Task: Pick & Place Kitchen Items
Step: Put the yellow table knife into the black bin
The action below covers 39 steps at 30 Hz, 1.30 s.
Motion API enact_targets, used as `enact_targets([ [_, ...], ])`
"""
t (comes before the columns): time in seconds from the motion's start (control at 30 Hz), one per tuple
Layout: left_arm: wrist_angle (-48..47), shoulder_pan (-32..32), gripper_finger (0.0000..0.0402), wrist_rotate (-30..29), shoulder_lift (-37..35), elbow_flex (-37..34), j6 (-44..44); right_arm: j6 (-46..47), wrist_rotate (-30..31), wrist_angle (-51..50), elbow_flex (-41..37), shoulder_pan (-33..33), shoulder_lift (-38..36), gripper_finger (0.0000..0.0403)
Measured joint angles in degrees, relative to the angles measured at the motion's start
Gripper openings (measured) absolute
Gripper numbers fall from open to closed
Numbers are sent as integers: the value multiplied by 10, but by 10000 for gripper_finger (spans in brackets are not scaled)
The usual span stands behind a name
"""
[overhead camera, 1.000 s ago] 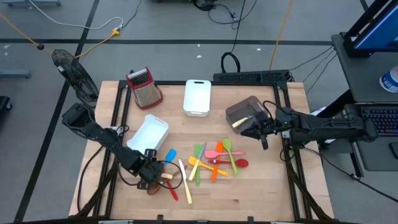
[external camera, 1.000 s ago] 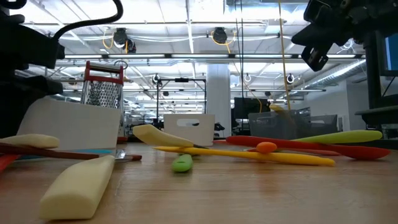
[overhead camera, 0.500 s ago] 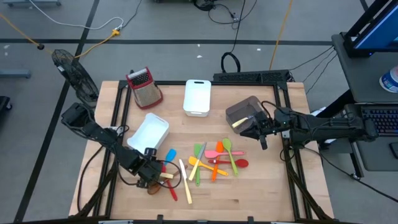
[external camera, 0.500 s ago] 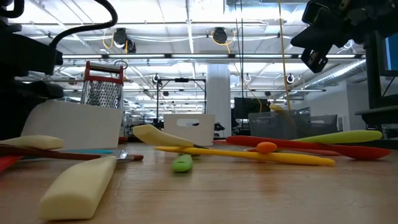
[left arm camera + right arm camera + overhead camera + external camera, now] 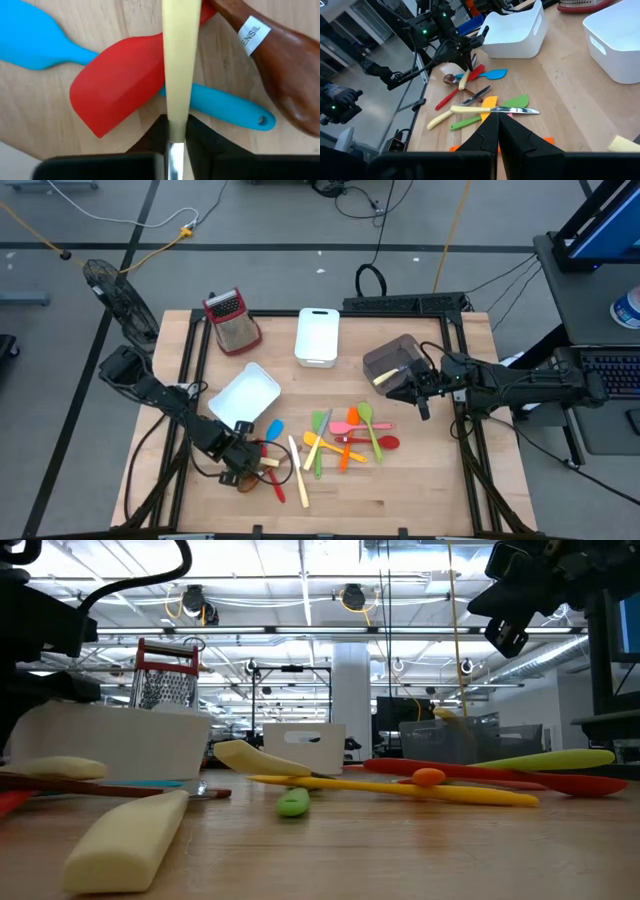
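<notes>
Fingers of the left gripper point(image 5: 175, 131) pinch the smooth cream utensil handle point(image 5: 180, 60), its far end cut off, above a red spatula point(image 5: 117, 90), blue spatula point(image 5: 220, 102) and glossy brown wooden spoon point(image 5: 285, 75). The right gripper point(image 5: 425, 393), pressed together, hangs near the grey bin point(image 5: 385, 358), with more utensils point(image 5: 350, 435) at mid-table.

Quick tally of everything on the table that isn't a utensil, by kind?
White rectangular plastic bins: 2
Dark grey translucent bin: 1
Metal box grater with red handle: 1
Total: 4
</notes>
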Motion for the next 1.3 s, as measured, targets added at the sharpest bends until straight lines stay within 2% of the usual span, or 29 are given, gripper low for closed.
enact_targets([
  [0.07, -5, 1, 18, 4, 1, 6, -14, 7, 0, 0, 0, 0, 0, 4],
  [0.33, -20, 8, 30, 8, 2, 47, -75, 9, 0, 0, 0, 0, 0, 4],
  [0.7, -171, 17, 19, 11, 0, 156, -82, 9, 0, 0, 0, 0, 0, 4],
  [0.97, -170, 49, 19, 6, 0, 262, -105, 9, -1, 12, 0, 0, 0, 4],
  [1.3, -153, 135, 19, 6, 0, 364, -173, 9, -6, 109, 0, 0, 0, 4],
])
